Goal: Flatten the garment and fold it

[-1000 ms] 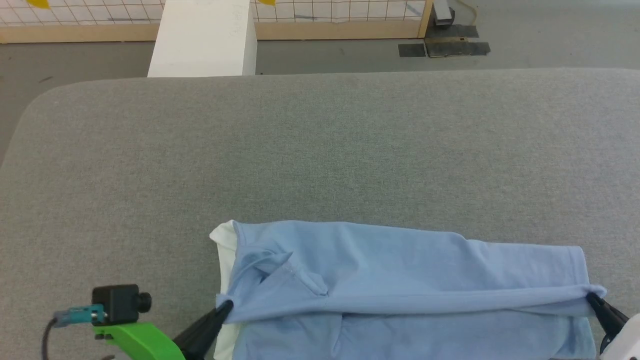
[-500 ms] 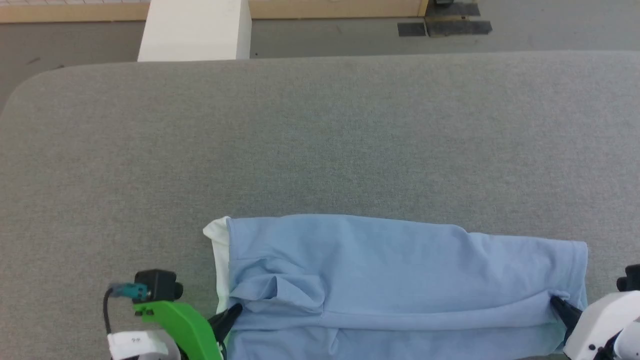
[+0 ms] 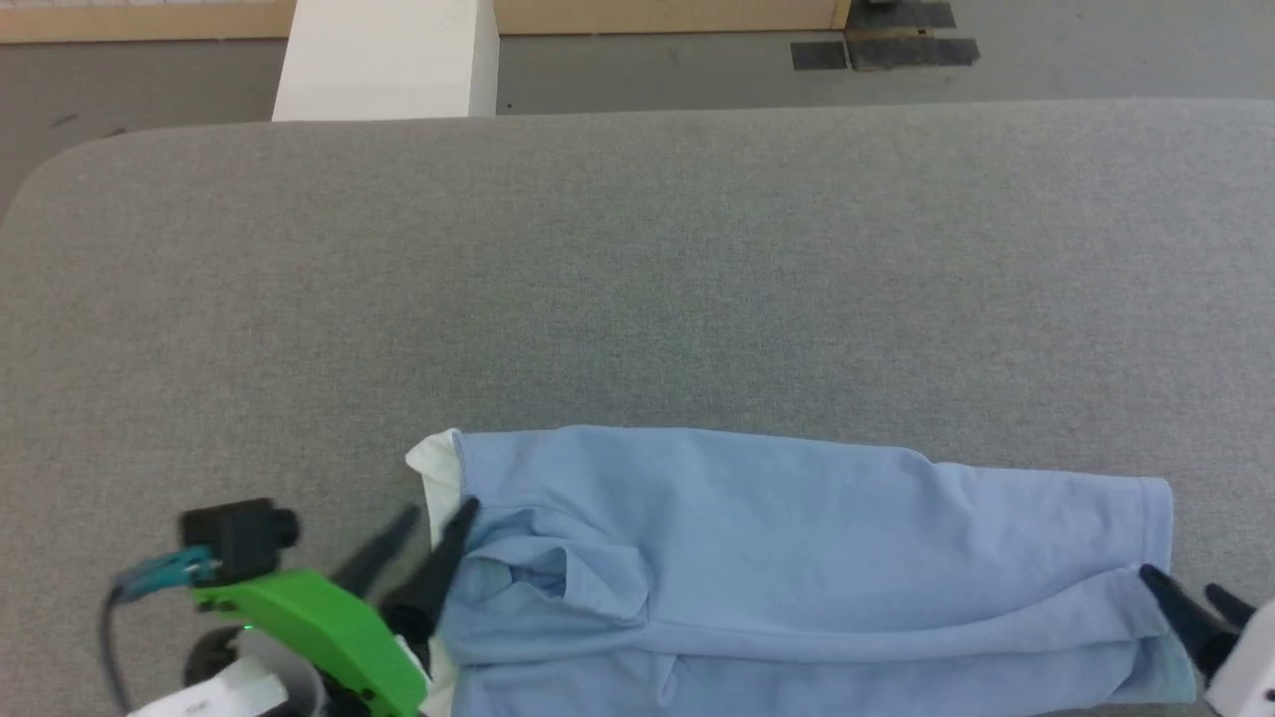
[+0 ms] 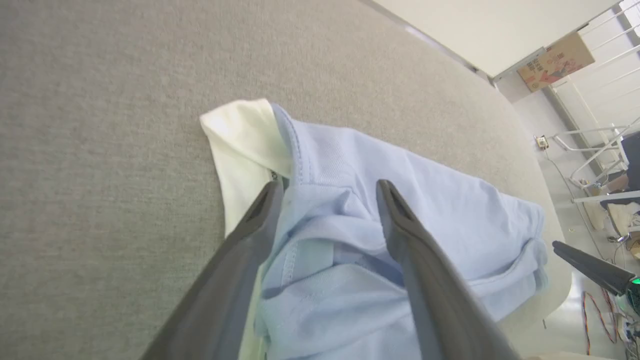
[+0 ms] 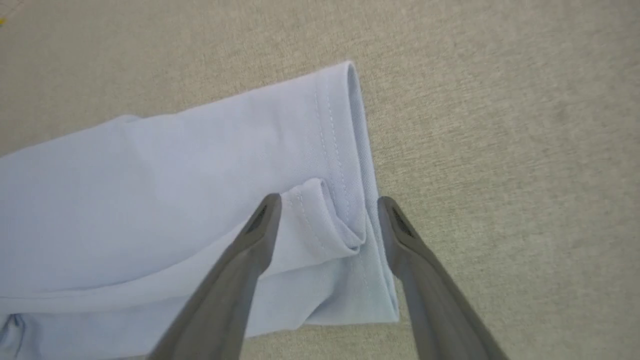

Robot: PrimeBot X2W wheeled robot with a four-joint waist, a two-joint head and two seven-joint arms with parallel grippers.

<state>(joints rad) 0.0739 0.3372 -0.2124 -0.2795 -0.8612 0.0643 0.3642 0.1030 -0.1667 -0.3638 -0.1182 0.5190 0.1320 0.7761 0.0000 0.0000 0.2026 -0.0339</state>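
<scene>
The garment (image 3: 797, 538), a light blue shirt with a white collar (image 3: 438, 468), lies folded lengthwise near the front edge of the grey table (image 3: 637, 279). My left gripper (image 3: 441, 508) stands open at the collar end. In the left wrist view its fingers straddle a rumpled fold of the garment (image 4: 425, 200) beside the collar (image 4: 240, 135), with the left gripper (image 4: 327, 185) gripping nothing. My right gripper (image 3: 1178, 581) is open at the hem end. In the right wrist view the right gripper (image 5: 327, 199) stands over the hem corner of the garment (image 5: 175, 175).
A white block (image 3: 388, 60) stands on the floor beyond the table's far edge. Dark mats (image 3: 887, 50) lie on the floor at the back right. The garment's near side runs out of the head view's bottom edge.
Both grippers have gone from shut on the garment's folded edge to open, letting it go. The fold now lies on the lower layer. The left gripper has drawn back to the left.
</scene>
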